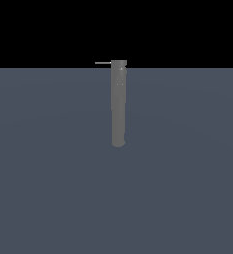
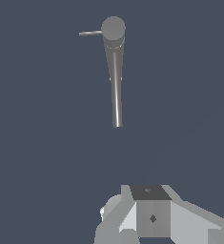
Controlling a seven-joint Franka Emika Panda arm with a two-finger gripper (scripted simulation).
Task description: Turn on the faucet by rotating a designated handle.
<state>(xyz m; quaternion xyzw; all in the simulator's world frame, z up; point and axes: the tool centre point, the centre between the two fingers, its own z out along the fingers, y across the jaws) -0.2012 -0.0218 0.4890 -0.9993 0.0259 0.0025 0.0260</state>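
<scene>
The faucet (image 1: 118,106) is a long plain grey cylinder with a rounded end at the near side and a wider cap at the far end. The handle (image 1: 102,63) is a thin grey rod jutting from the cap toward the exterior view's left. In the wrist view the faucet (image 2: 115,71) and its handle (image 2: 89,33) lie well away from the camera. Boxy white and grey parts of my gripper (image 2: 151,209) show at the picture's edge, far from the faucet and touching nothing. Its fingertips do not show clearly. The arm is out of the exterior view.
A flat blue-grey floor (image 1: 48,173) spreads all around the faucet. The background beyond it is black. No other objects show.
</scene>
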